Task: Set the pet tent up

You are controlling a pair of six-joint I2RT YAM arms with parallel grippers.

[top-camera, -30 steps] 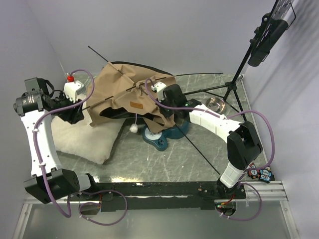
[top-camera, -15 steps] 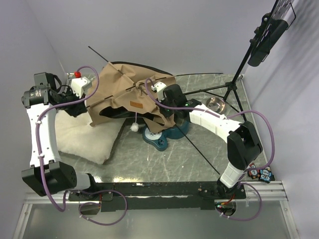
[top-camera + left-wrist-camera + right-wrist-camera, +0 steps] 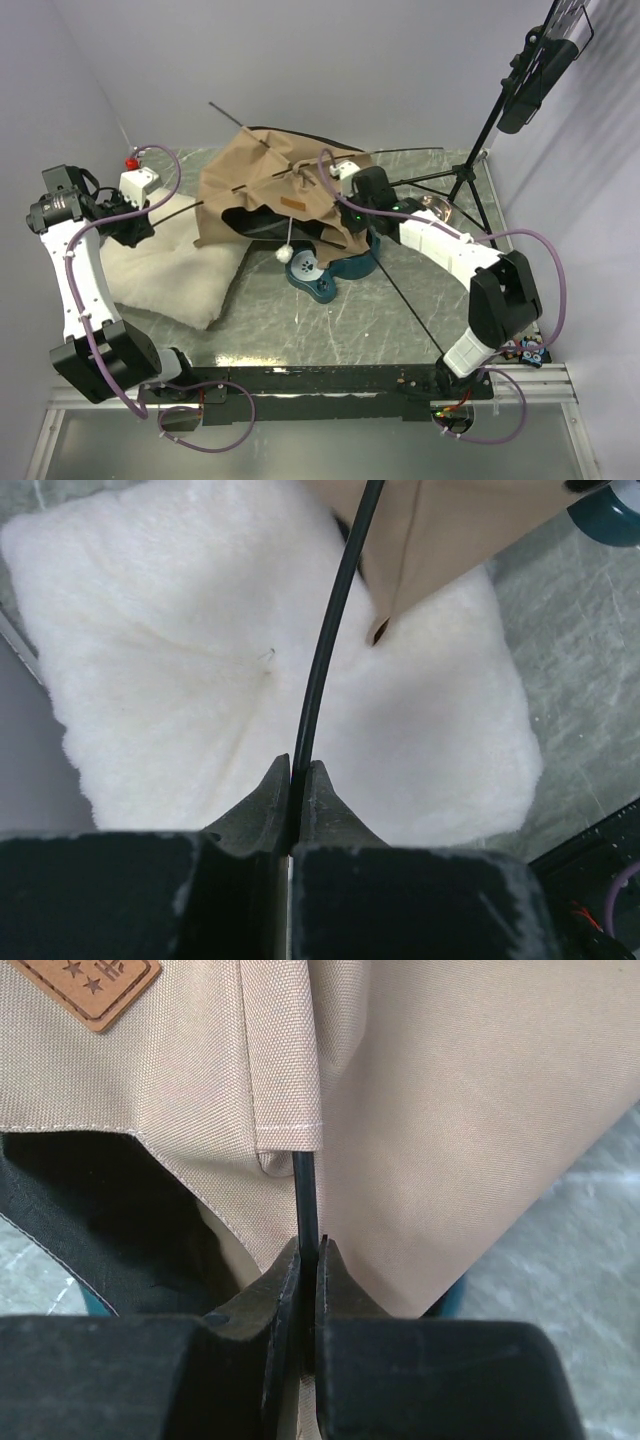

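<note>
At the far left, raised above the pillow (image 3: pixel 160 275): the left hand (image 3: pixel 298 780), pinched tight on a thin black pole (image 3: pixel 326 650), both fingertips pressed against it. Below that grip, lying flat on the table (image 3: pixel 330 320): the cream-white pillow, fluffy, with a dimple near its middle. Running rightward from the grip, clear of the pillow, then slipping into a tan sleeve at the nearest corner of the pet tent (image 3: pixel 260 175).

Toward the middle, on the back half of the table: the tent itself, slumped and creased rather than taut, with tan cloth bunched over a black base and its left corner hanging above the pillow's right end. Poking out past the cloth at the upper left, a pole tip. Stretching off to the right toward the back corner, and down toward the near right, further bare lengths of pole. On the front face, a small brown label patch (image 3: pixel 293 204). Just below it, dangling on a cord, a white pompom (image 3: pixel 283 254). Beneath the tent's right front edge, a dark teal stand (image 3: pixel 335 280), partly covered by cloth.

Right of centre, tucked against the tent's right side: the right hand (image 3: pixel 310 1260), closed hard on a pole section (image 3: pixel 304 1195) right where it leaves a stitched sleeve. Cannot tell whether this is the same rod as on the left. Farther right, half hidden behind the right arm, a metal bowl (image 3: pixel 437 207). Beyond it, a black tripod (image 3: pixel 470 165)
</note>
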